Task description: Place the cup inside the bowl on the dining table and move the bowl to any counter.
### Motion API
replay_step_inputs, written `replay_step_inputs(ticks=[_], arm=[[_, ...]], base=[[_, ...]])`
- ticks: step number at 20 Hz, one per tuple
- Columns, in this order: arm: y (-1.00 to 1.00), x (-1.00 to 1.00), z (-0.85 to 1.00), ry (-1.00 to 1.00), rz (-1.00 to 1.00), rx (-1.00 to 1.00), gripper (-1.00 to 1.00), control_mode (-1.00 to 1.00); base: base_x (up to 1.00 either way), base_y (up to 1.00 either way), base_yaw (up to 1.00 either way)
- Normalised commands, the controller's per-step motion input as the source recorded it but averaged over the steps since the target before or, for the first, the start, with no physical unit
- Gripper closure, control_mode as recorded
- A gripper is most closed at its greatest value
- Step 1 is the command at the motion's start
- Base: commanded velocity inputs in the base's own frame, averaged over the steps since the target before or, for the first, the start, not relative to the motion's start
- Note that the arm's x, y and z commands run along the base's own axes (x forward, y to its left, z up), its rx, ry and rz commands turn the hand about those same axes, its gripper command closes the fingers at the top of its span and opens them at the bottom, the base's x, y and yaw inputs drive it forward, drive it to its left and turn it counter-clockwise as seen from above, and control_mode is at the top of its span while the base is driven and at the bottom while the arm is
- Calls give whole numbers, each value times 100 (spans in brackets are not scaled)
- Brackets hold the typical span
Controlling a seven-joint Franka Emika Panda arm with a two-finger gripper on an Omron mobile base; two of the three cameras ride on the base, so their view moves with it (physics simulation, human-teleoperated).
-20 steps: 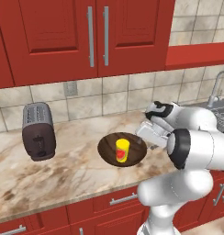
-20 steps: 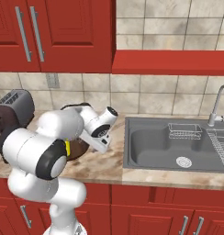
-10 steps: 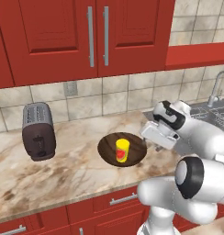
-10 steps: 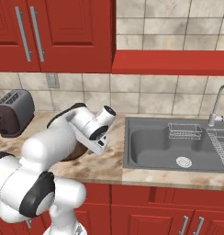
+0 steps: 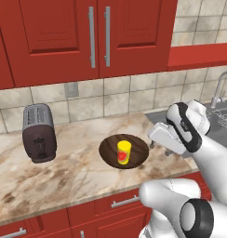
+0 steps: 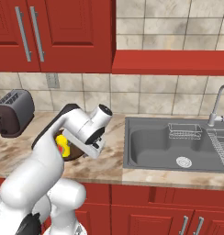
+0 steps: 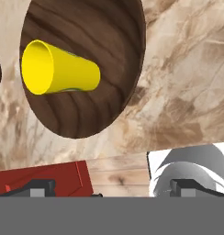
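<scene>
Bowl (image 5: 123, 151): dark brown, wood-grain, wide and shallow; it sits flat on the counter (image 5: 73, 173), the marble top over red cabinets. All places below are given from this bowl.
Cup (image 5: 123, 152): small and yellow with a red mark on its side; it stands upright inside the bowl, near the middle, in the left base view. In the hand view its open mouth (image 7: 38, 67) faces the camera and its base rests on the bowl's floor.
Gripper (image 5: 158, 138): just to the right of the bowl in the left base view, above the counter, apart from the rim; its jaws stand wide apart and hold nothing.
Fingertips (image 7: 38, 187): in the hand view two dark tips sit at the bottom edge, below the bowl, touching neither bowl nor cup.
Toaster (image 5: 38, 133): dark, on the same counter, well to the left of the bowl.
Sink (image 6: 171, 149): grey basin set into the counter, to the right of the bowl, beyond the gripper.
Faucet (image 6: 217, 104): behind the sink's far right end.
Wall cabinets (image 5: 92, 37): red doors with silver handles, on the wall above the bowl.
</scene>
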Motion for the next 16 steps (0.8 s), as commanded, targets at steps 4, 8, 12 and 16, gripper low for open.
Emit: replay_step_inputs(ticks=[4,8,12,16], arm=[[0,-60,40,0,-5,0,-100,-100],[0,-62,41,0,-5,-1,-100,-100],[0,-64,44,0,-6,-2,-100,-100],[0,-64,45,0,-5,-3,-100,-100]], base=[[0,0,0],[0,0,0],[0,0,0],[0,0,0]])
